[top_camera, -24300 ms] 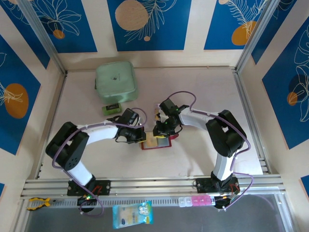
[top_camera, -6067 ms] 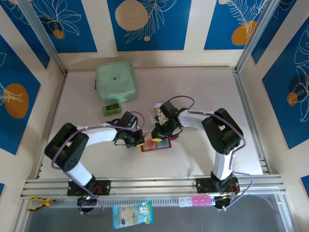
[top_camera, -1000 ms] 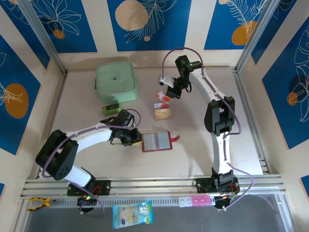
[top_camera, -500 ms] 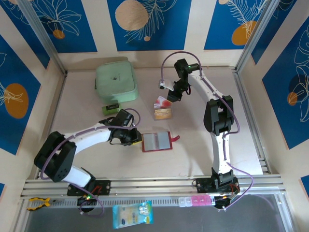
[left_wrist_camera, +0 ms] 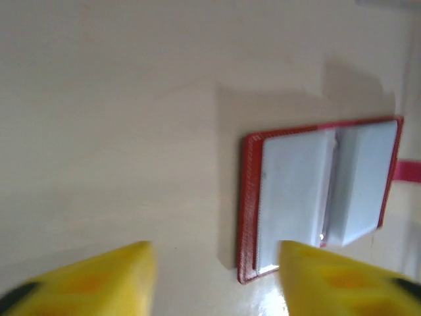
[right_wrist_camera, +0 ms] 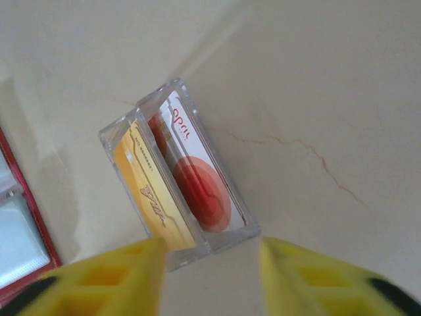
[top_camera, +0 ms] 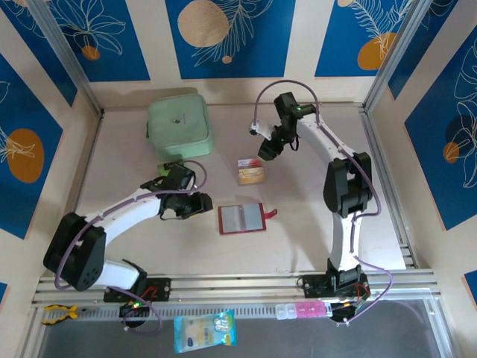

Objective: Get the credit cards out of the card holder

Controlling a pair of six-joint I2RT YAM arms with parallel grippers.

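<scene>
Credit cards (right_wrist_camera: 172, 191) sit in a clear slotted case (right_wrist_camera: 227, 242) on the worktop, apart from the card holder (top_camera: 241, 218), which lies open and flat, its pale sleeves looking empty; right jaws hang spread above the cards, gripping nothing; left jaws spread too, empty, near the holder's edge; the danger now: a low sweep by either arm could topple the case or drag the holder.

Left arm (top_camera: 130, 203): white link shells, black joint housings.
Right arm (top_camera: 322, 136): same white-and-black build.
Cables (top_camera: 283, 82): purple, one along each arm.
Bases (top_camera: 138, 289): black mounts.
Left gripper (left_wrist_camera: 212, 257): blocky yellow fingers (left_wrist_camera: 92, 283), black patch at each lower corner.
Right gripper (right_wrist_camera: 210, 247): yellow fingers (right_wrist_camera: 105, 276), black patches likewise.
</scene>
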